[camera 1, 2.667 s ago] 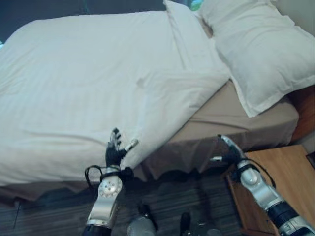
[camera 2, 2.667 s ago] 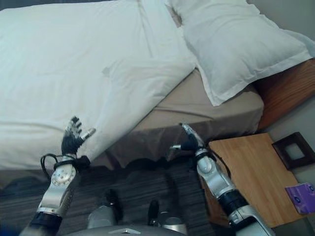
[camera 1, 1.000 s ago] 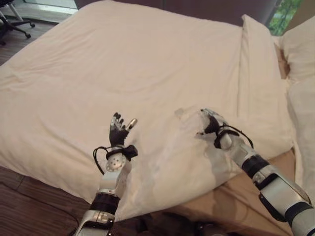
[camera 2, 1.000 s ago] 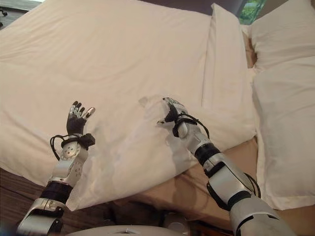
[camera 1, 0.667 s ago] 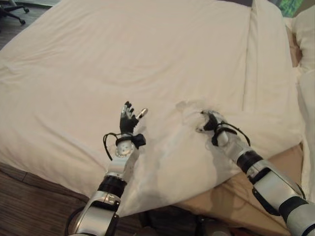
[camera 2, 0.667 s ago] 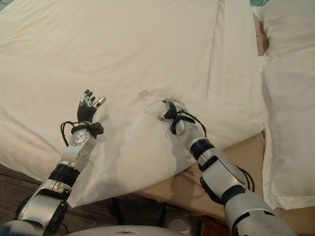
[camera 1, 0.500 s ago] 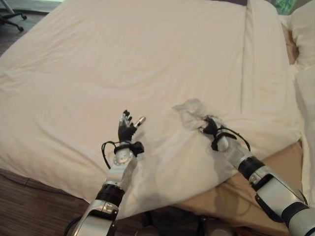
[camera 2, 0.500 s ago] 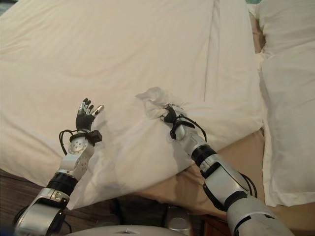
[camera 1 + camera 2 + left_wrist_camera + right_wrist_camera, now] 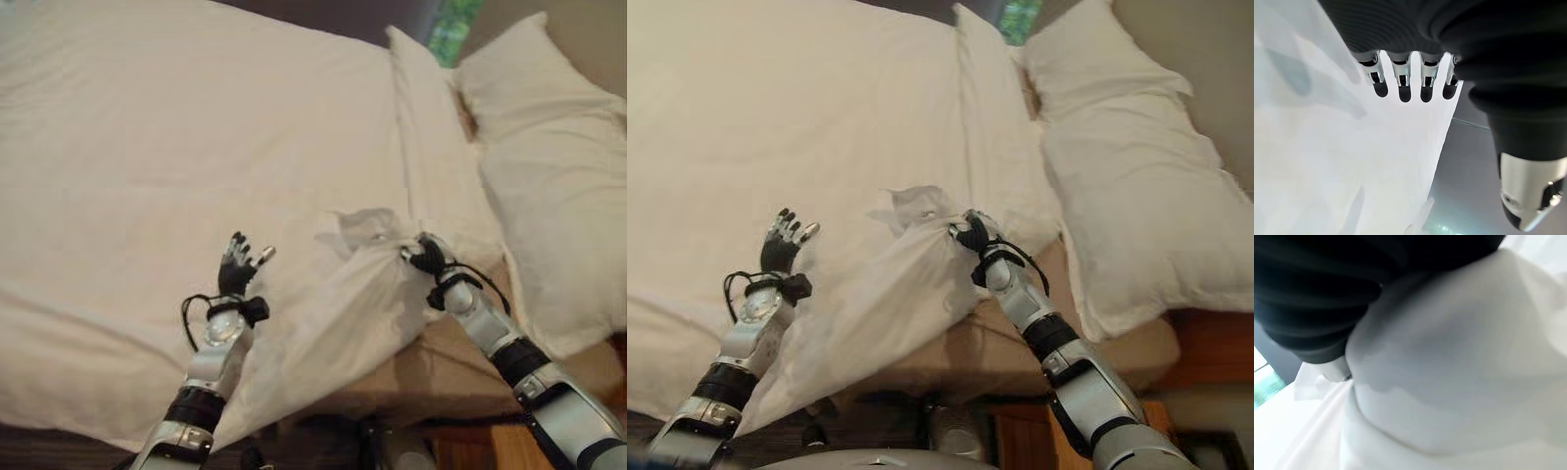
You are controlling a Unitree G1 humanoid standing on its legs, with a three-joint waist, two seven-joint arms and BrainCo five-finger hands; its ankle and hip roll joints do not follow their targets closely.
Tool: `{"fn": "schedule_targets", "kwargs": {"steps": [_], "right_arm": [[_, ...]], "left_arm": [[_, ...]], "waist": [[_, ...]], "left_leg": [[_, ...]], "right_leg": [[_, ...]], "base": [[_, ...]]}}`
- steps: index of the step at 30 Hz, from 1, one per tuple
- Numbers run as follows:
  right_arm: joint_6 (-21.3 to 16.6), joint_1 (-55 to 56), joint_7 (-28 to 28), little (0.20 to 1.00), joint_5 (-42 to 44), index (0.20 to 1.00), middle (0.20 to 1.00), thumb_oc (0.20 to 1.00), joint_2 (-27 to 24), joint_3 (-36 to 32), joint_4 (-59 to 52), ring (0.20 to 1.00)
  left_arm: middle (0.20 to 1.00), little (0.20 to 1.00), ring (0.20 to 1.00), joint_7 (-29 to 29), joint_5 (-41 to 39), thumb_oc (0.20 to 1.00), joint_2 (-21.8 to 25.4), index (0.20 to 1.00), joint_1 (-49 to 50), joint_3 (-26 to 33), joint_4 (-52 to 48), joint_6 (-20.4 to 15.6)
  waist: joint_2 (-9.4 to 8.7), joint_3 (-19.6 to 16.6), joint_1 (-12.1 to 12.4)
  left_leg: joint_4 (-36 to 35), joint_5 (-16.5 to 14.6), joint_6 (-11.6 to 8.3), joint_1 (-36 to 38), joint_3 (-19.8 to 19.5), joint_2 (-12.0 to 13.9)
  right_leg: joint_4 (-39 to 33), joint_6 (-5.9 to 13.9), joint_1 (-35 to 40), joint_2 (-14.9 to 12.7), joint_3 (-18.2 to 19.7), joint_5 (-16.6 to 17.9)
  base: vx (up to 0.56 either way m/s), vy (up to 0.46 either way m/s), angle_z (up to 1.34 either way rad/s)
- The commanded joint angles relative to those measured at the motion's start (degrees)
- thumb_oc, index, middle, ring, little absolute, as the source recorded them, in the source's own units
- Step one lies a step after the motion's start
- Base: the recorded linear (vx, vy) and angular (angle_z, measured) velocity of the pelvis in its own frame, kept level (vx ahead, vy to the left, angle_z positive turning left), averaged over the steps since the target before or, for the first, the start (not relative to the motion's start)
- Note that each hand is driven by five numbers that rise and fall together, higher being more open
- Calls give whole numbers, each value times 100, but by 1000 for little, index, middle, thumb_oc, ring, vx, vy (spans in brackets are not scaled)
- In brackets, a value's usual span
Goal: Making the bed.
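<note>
White duvet [image 9: 196, 147] covers the bed [image 9: 1097, 362]; its near corner is bunched up and pinched in the curled fingers of the right hand [image 9: 428, 258]. Left hand [image 9: 235, 269] hovers over the cloth, fingers spread, holding nothing. Recommended: draw the corner evenly toward the pillows [image 9: 1117, 186], keeping the edge taut, left hand smoothing.

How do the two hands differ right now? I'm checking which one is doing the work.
The right hand is shut on a bunched fold of the duvet, lifting it; the left hand is open, fingers straight, holding nothing. The right sits nearer the pillows, the left nearer the foot of the bed. Both are over the bed.
</note>
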Motion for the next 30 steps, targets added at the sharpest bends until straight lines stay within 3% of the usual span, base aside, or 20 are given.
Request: {"fn": "schedule_targets", "kwargs": {"steps": [1, 5, 8, 9, 11, 15, 17, 19, 21, 23, 24, 25, 29, 30], "right_arm": [[-100, -399, -60, 200, 63, 200, 200, 200, -413, -193, -206, 200], [-100, -203, -6, 200, -36, 200, 200, 200, -521, -398, -541, 200], [-114, -115, 12, 200, -138, 200, 200, 200, -619, -466, -794, 200], [-107, -51, 6, 200, -182, 200, 200, 200, -673, -512, -975, 200], [-151, 176, 53, 200, -182, 200, 200, 200, -704, -623, -1284, 200], [-224, 425, 96, 200, -244, 200, 200, 200, -758, -704, -1561, 200], [-314, 798, 159, 200, -351, 200, 200, 200, -868, -891, -1955, 200], [-356, 984, 199, 200, -412, 200, 200, 200, -927, -951, -2107, 200], [-633, 1754, 287, 200, -624, 200, 200, 200, -963, -1053, -2750, 200], [-765, 2048, 326, 200, -661, 200, 200, 200, -926, -1002, -2866, 200], [-835, 2263, 371, 438, -575, 438, 438, 438, -835, -923, -2849, 438], [-951, 2489, 392, 1000, -881, 1000, 1000, 1000, -920, -755, -2885, 1000], [-1173, 2945, 295, 1000, -1574, 1000, 1000, 1000, -983, -193, -2254, 1000], [-872, 2255, -117, 1000, -1563, 1000, 1000, 1000, -913, -135, -1918, 1000]], "left_arm": [[1000, 1000, 1000, -141, -67, 1000, 185, 1000, 150, 128, -682, -186], [1000, 1000, 1000, -193, -17, 1000, 121, 1000, 433, 250, -911, -104], [1000, 1000, 1000, -131, 32, 1000, 61, 1000, 586, 366, -1025, -82], [1000, 1000, 1000, -95, 41, 1000, 56, 1000, 645, 421, -1057, -72], [1000, 1000, 1000, -115, 92, 1000, 18, 1000, 737, 500, -1084, -29], [1000, 1000, 1000, -154, 107, 1000, -42, 1000, 924, 675, -1165, -34], [1000, 1000, 1000, -216, 140, 1000, -151, 1000, 1142, 789, -1306, -31], [1000, 1000, 1000, -240, 184, 1000, -198, 1000, 1236, 842, -1387, -21], [1000, 1000, 1000, -276, 200, 1000, -495, 1000, 1667, 978, -1629, -68], [1000, 1000, 1000, -342, 220, 1000, -604, 1000, 1831, 930, -1752, -92], [1000, 1000, 1000, -365, 246, 1000, -667, 1000, 1883, 888, -1812, -103], [1000, 1000, 1000, -402, 327, 1000, -741, 1000, 1987, 833, -1869, -139], [1000, 1000, 1000, -466, 408, 1000, -860, 1000, 2123, 680, -1974, -345], [1000, 1000, 1000, -335, 347, 1000, -873, 1000, 2020, 543, -2026, -359]], "waist": [[267, -201, 395], [337, -311, 497], [309, -395, 612], [281, -436, 657], [268, -485, 701], [333, -520, 716], [410, -481, 628], [450, -460, 611], [614, -331, 484], [686, -268, 439], [723, -222, 409], [781, -141, 391], [907, 74, 381], [925, 60, 471]], "left_leg": [[-187, 314, -82, 151, 43, -96], [-187, 456, 25, -73, 271, -96], [-187, 581, 57, -231, 401, -139], [-187, 495, 25, -254, 355, -192], [-187, 671, -80, -352, 490, -120], [-187, 937, -259, -396, 651, 80], [-187, 1202, -434, -396, 743, 286], [-187, 1306, -509, -404, 747, 383], [-187, 1641, -739, -393, 808, 683], [-187, 1736, -796, -364, 824, 772], [-187, 1788, -830, -354, 834, 821], [-187, 1877, -884, -359, 822, 891], [-154, 2041, -994, -379, 784, 1022], [-141, 2029, -971, -417, 716, 1003]], "right_leg": [[1430, 609, 1007, -461, -482, -1583], [2164, 606, 1300, -384, -409, -1740], [2188, 644, 1543, -227, -266, -1699], [2046, 715, 1706, -208, -186, -1783], [1417, 615, 2011, -105, -235, -2075], [923, 474, 2138, 9, -330, -2347], [488, 363, 2297, 176, -333, -2614], [337, 321, 2358, 233, -353, -2671], [16, 188, 2482, 427, -279, -2865], [-3, 146, 2498, 492, -264, -2895], [-4, 134, 2497, 520, -252, -2907], [-4, 104, 2494, 571, -239, -2953], [-4, 27, 2489, 683, -263, -3007], [-4, 25, 2483, 675, -292, -3017]], "base": [[-269, 123, -19], [-270, 76, -52], [-174, 1, -51], [-225, -65, -96], [-174, -109, -73], [-141, -123, -48], [-195, -166, -25], [-152, -136, -15], [-313, -261, -12], [-193, -163, -5], [-152, -106, -30], [-208, -146, -23], [-165, -113, -2], [-119, -81, 3]]}}
